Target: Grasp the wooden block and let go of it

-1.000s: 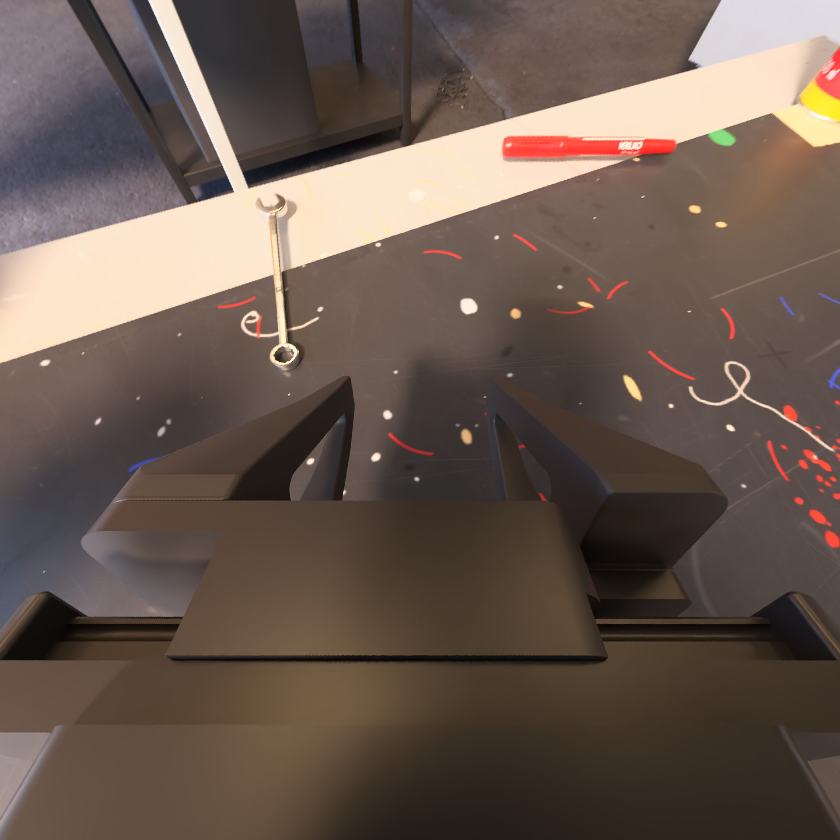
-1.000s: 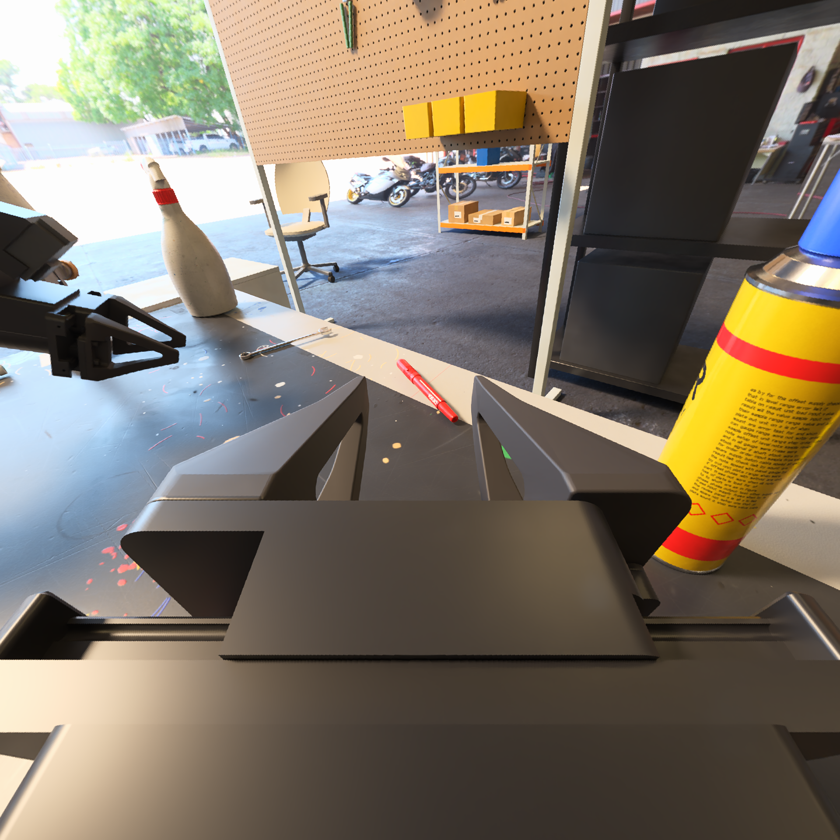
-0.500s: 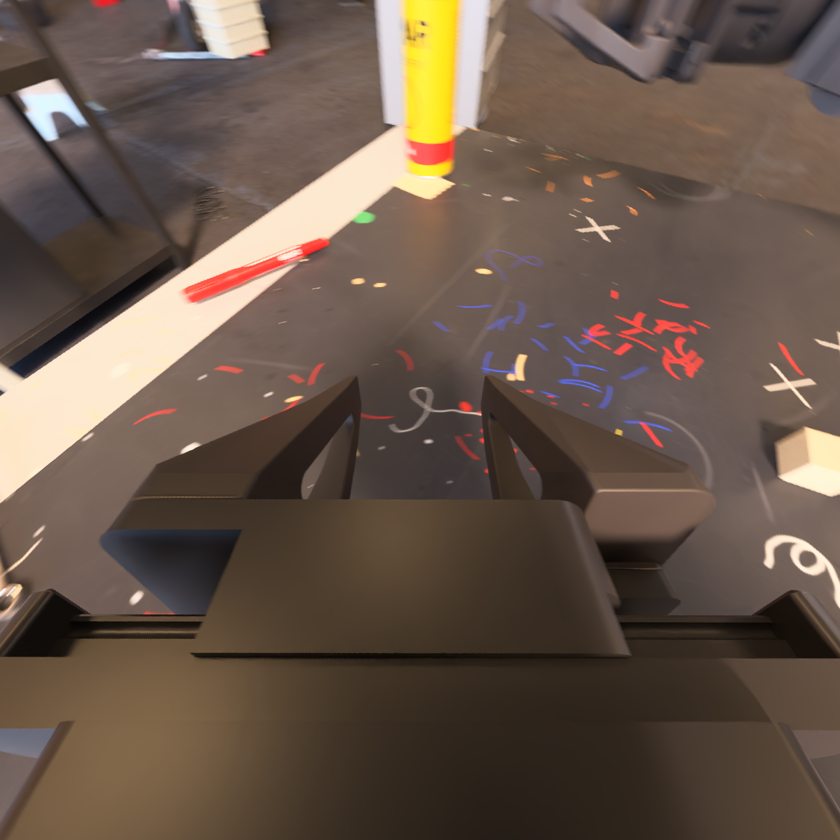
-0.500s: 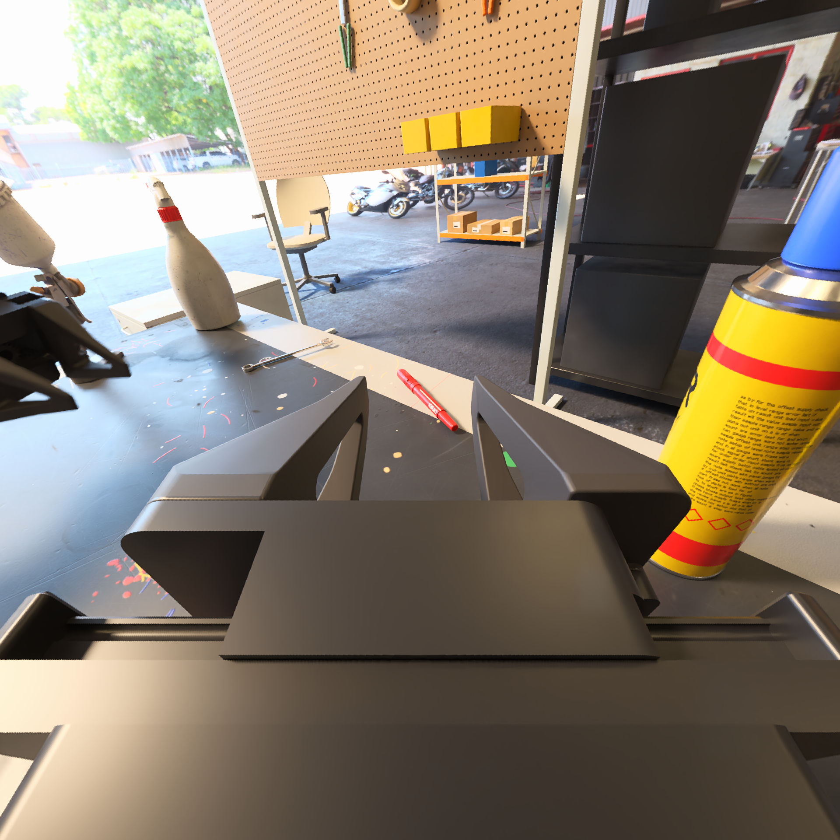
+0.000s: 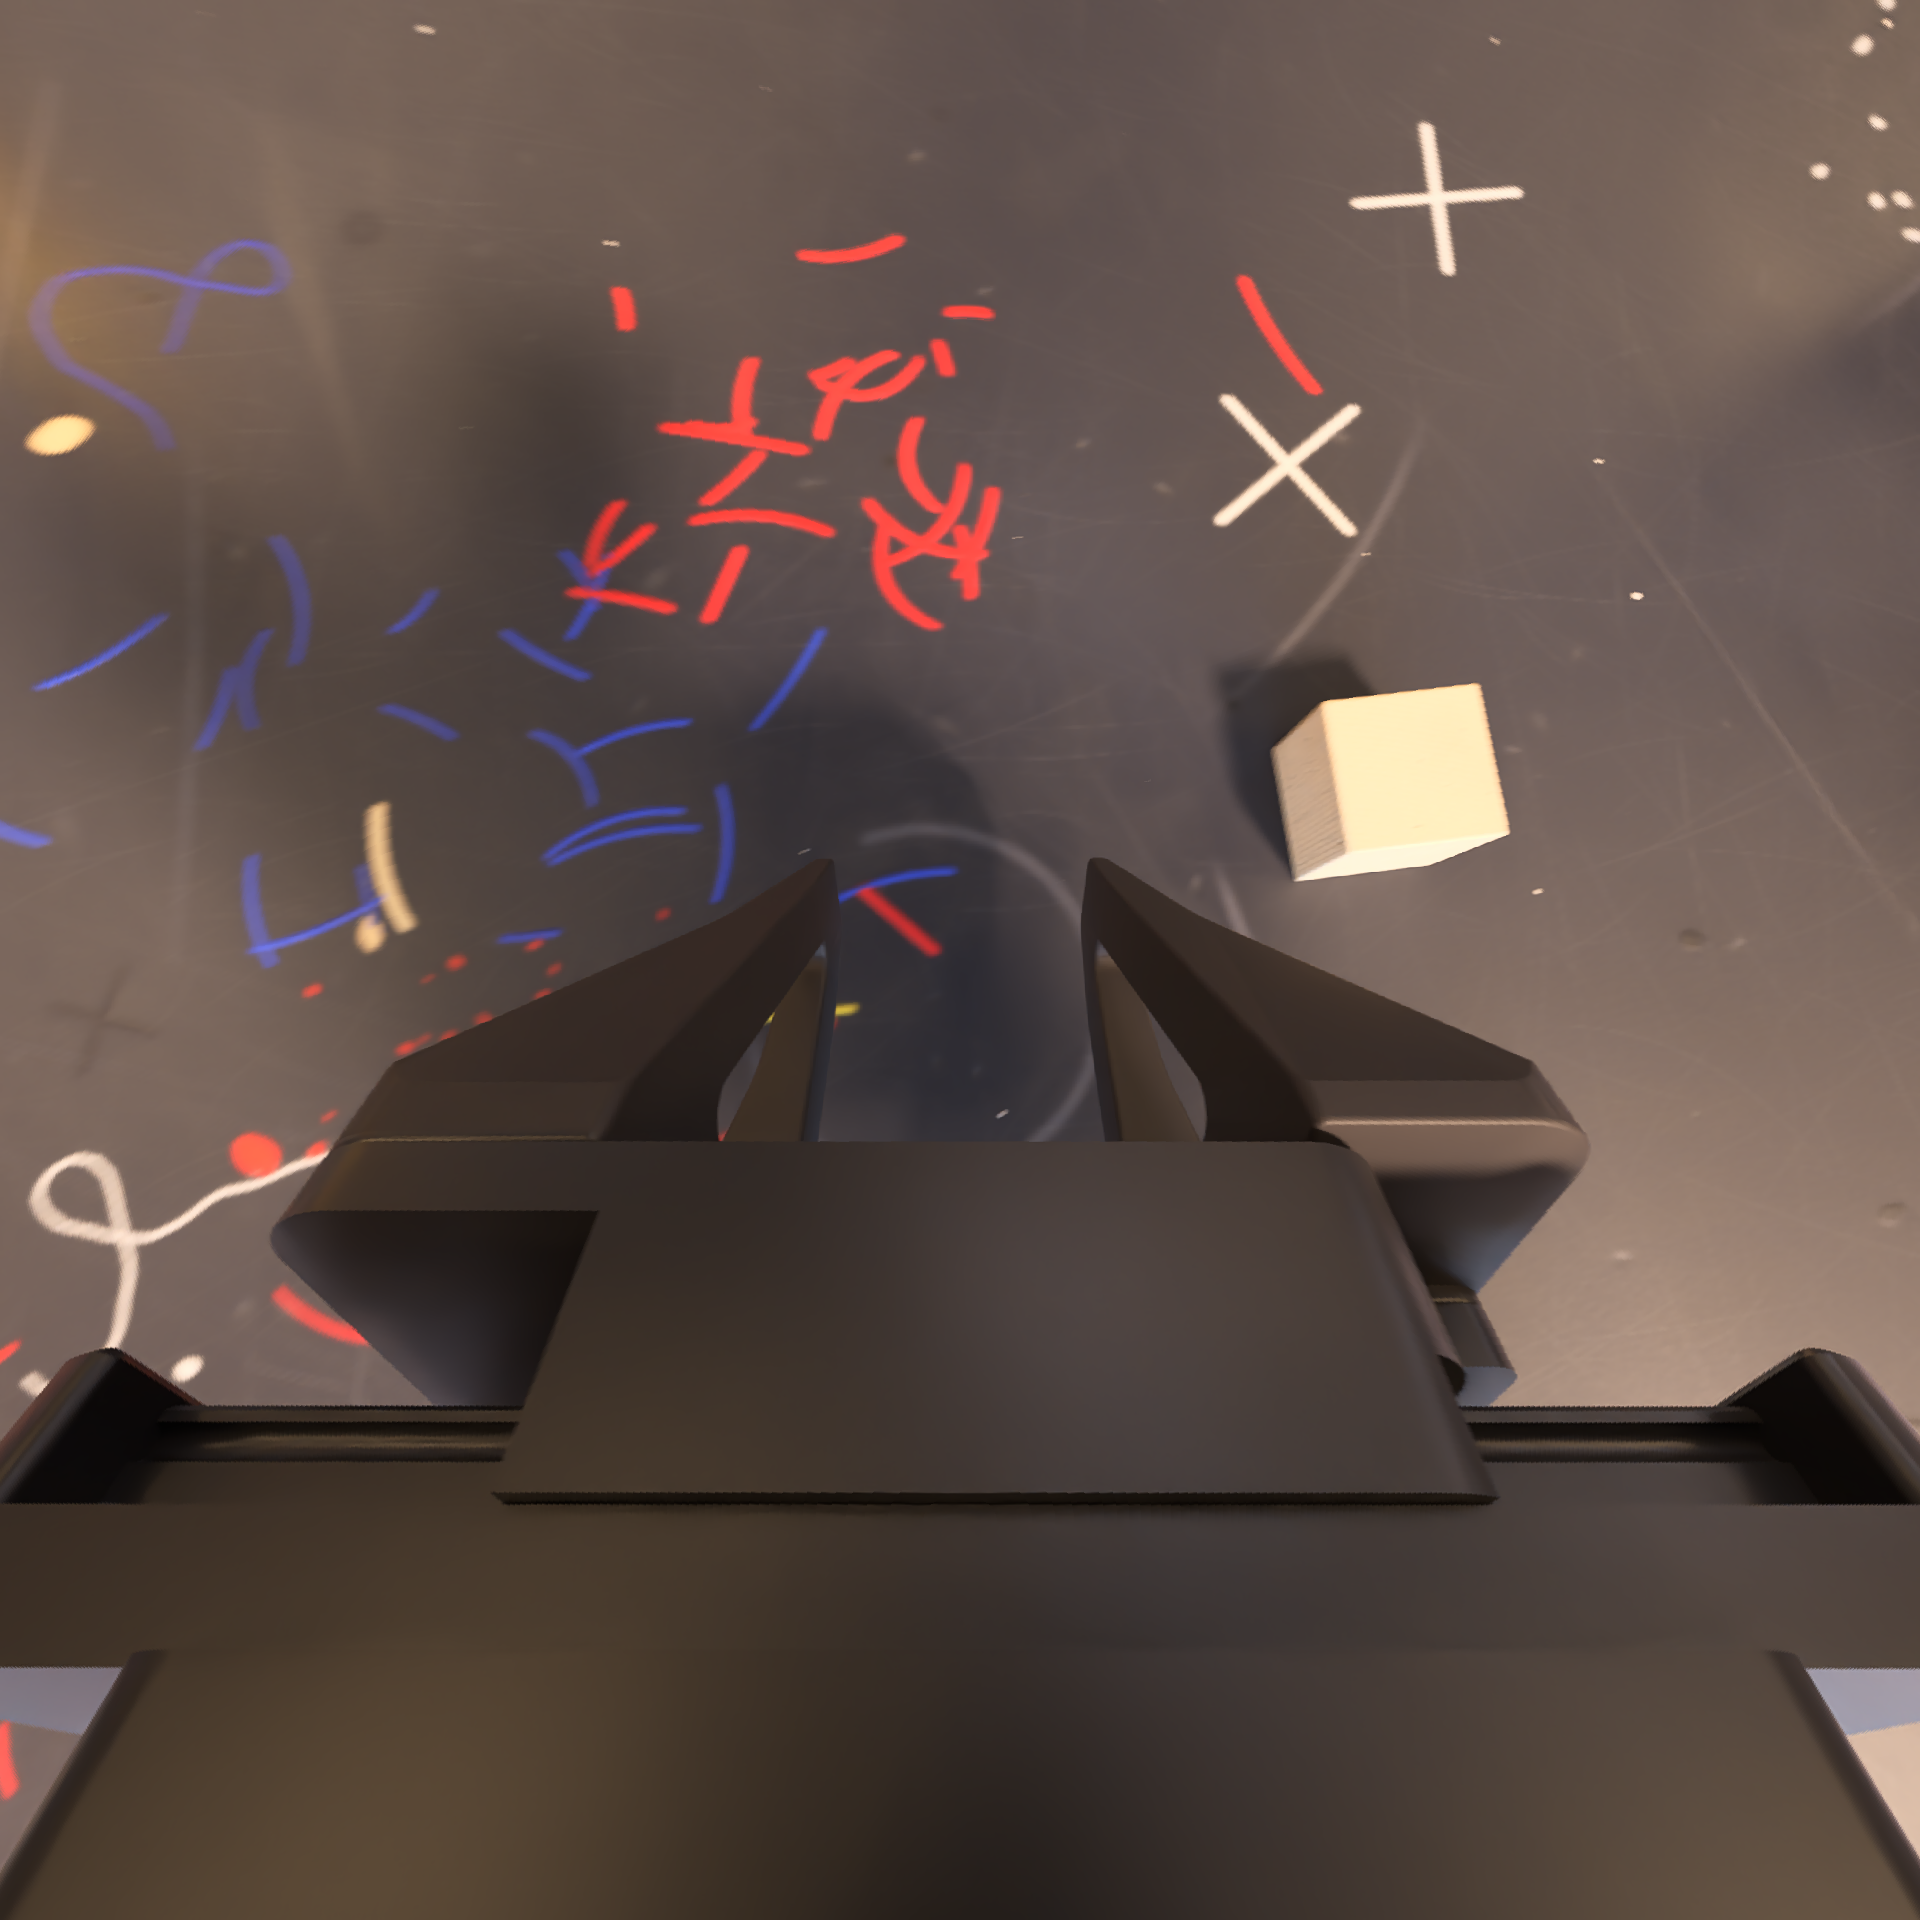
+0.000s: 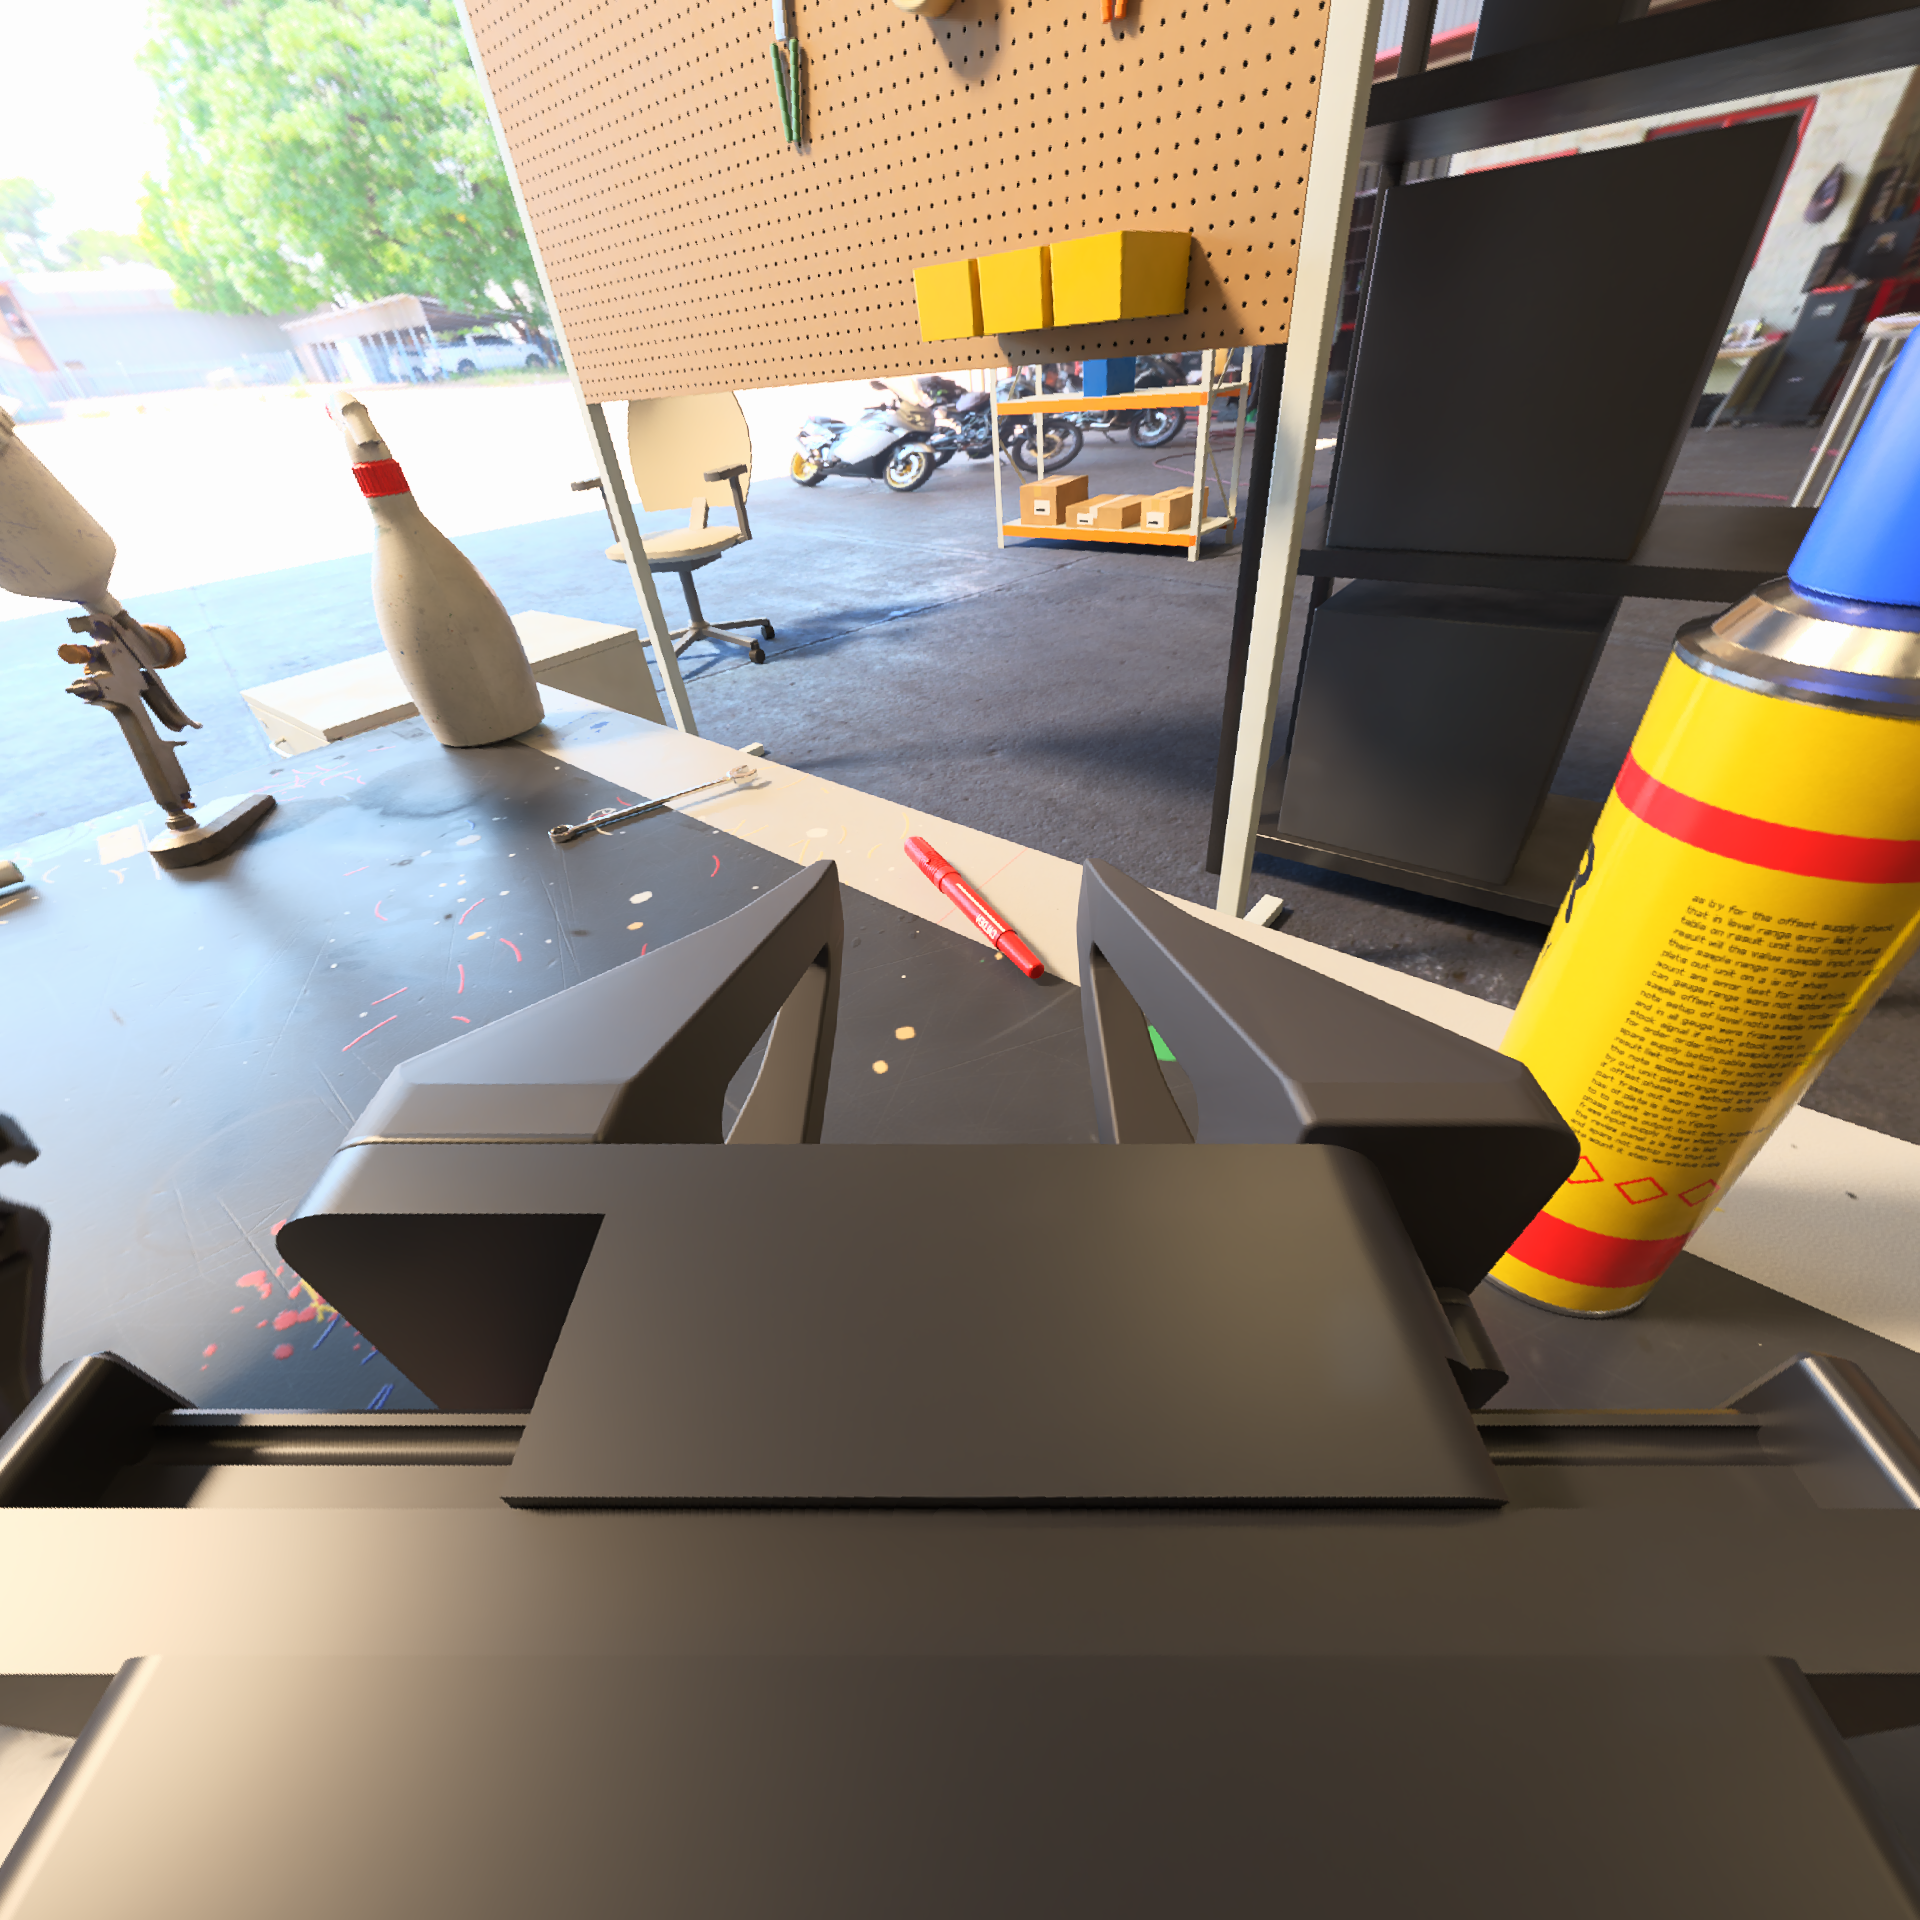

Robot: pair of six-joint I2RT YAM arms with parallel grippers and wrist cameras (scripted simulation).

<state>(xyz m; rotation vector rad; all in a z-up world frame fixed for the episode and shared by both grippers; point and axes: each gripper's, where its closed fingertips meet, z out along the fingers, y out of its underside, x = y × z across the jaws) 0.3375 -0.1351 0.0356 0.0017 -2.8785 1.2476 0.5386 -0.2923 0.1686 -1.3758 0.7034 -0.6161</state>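
Observation:
The pale wooden block [image 5: 1390, 779], a small cube, lies on the dark paint-marked table [image 5: 1662, 935], seen from above in the left wrist view. My left gripper [image 5: 958, 878] is open and empty, pointing down at the table, with the block to the right of and a little beyond its right fingertip. My right gripper [image 6: 958, 878] is open and empty, held level over the table's far right part. The block does not show in the right wrist view.
A yellow spray can [image 6: 1714, 987] stands close to the right of my right gripper. A red marker [image 6: 971, 906] and a wrench [image 6: 649, 805] lie near the table's pale edge. A pale bottle [image 6: 436, 613] and a spray gun [image 6: 114, 644] stand farther left.
My left gripper has swung right and tipped down over the table, bringing the block close beside its right finger. It has almost left the right wrist view. My right gripper has hardly moved.

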